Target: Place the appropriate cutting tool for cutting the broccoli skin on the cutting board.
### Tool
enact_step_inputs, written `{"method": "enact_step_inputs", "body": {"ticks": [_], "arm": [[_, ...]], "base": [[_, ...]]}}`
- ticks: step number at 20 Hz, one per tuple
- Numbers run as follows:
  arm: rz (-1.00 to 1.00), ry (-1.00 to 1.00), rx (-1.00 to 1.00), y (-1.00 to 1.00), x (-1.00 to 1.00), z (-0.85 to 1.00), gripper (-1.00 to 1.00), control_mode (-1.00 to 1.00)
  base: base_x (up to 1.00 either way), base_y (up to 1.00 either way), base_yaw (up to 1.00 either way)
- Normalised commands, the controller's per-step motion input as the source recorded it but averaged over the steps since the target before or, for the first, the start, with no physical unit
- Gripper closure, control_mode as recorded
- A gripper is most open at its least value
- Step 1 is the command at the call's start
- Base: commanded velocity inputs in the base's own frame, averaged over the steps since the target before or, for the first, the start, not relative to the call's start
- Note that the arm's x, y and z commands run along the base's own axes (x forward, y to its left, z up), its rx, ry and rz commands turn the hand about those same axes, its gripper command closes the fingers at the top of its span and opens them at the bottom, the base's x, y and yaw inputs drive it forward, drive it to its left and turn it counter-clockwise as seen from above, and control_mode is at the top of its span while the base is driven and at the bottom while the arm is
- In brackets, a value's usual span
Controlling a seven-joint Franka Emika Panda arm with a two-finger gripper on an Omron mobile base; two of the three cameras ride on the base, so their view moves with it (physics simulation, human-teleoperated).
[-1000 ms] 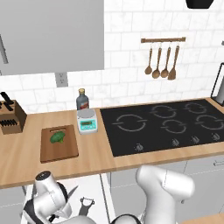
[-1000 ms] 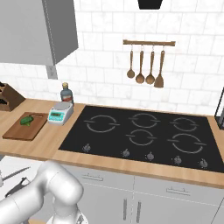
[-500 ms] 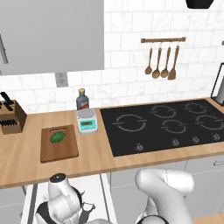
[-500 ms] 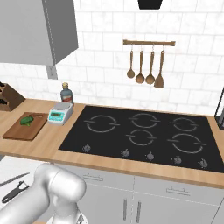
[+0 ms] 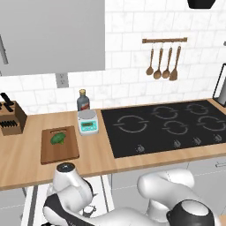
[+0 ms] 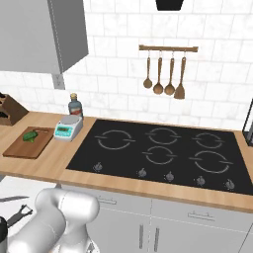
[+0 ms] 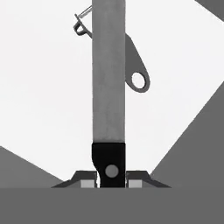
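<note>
We look first at what holds what. On the counter [image 5: 17, 163] the cutting board [image 5: 59, 152] carries the broccoli [image 5: 57, 138] near its far end, and nothing else lies on it. At the left, against the wall, the knife block [image 5: 9, 118] has its black handles sticking up out of it. Just right of the board stands a small kitchen scale [image 5: 88, 122], with a bottle [image 5: 83, 100] right behind it. From the right camera we get the same line-up: board [image 6: 17, 150], broccoli [image 6: 30, 136], scale [image 6: 68, 128].

Now down to the hand camera. The knife [image 7: 108, 83] runs straight up the middle, black handle at the bottom, narrow silver blade pointing away. The gripper [image 7: 111, 180] has a finger on either side of the handle, pressed against it, so we call the jaws closed on the knife. Behind the blade lies the grey peeler [image 7: 134, 65] on a white surface; we can't quite tell whether the blade touches it. All this sits low, below the counter's edge, well apart from the board. In the right camera a blade tip [image 6: 12, 198] and peeler [image 6: 19, 213] show at the lower left.
</note>
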Motion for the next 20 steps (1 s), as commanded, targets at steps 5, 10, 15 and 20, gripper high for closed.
{"method": "enact_step_inputs", "body": {"ticks": [5, 10, 15, 20], "arm": [[-0.26, -0.05, 0.01, 0.0, -0.29, 1.0, 1.0, -1.0], [-0.23, -0.07, 0.0, 0.0, -0.13, 1.0, 1.0, -1.0], [-0.15, -0.07, 0.0, 0.12, 0.18, 0.84, 1.0, -1.0], [-0.05, -0.09, 0.0, 0.08, 0.42, 0.6, 1.0, -1.0]], "base": [[0.0, 0.0, 0.0], [0.0, 0.0, 0.0], [0.0, 0.0, 0.0], [0.0, 0.0, 0.0]]}}
